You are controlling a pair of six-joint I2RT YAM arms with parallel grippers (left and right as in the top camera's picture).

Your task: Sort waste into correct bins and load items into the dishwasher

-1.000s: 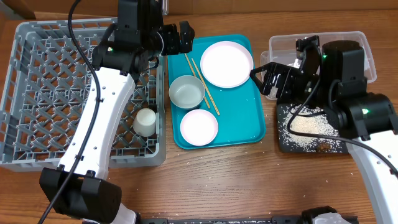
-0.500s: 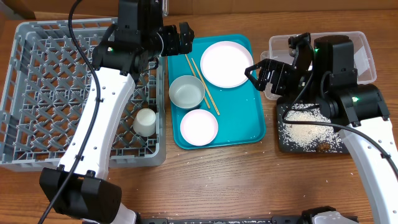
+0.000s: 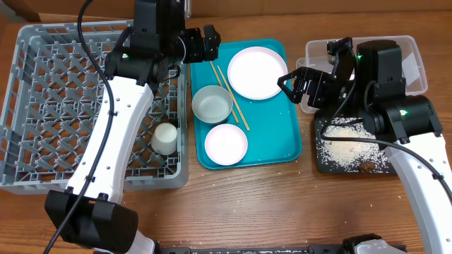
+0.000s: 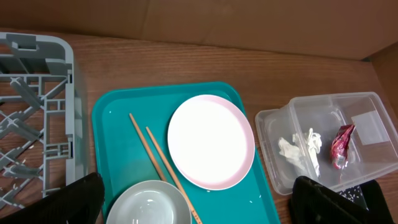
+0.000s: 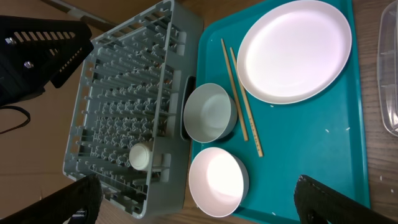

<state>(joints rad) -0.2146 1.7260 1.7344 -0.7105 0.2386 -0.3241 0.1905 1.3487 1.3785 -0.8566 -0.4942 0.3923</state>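
From overhead, a square grey plastic dish rack (image 3: 42, 106) with a lattice floor stands at the left of the wooden desk (image 3: 282, 204). A small white cup (image 3: 165, 138) sits in it near the front right corner. Beside it, a glossy teal tray (image 3: 286, 144) carries a round, pale pink plate (image 3: 257, 73), two slim wooden chopsticks (image 3: 229, 95), a deep greyish bowl (image 3: 212, 104) and a white bowl (image 3: 226, 143). At the right, loose rice grains (image 3: 349, 141) and a brown lump (image 3: 366, 166) lie on a shallow black tray (image 3: 323, 164), in front of a clear tub (image 3: 417, 63). The left end effector (image 3: 202, 44) hangs over the rack's back right corner. The right end effector (image 3: 311, 69) hangs between the plate and the tub.

In the left wrist view, its black fingers (image 4: 78, 196) stand wide apart and hold nothing. The tub contains crumpled tissue (image 4: 298, 149) and a shiny red wrapper (image 4: 341, 143).

In the right wrist view, its fingers (image 5: 78, 198) are likewise spread and empty. The chopsticks lie side by side, touching the plate's rim.
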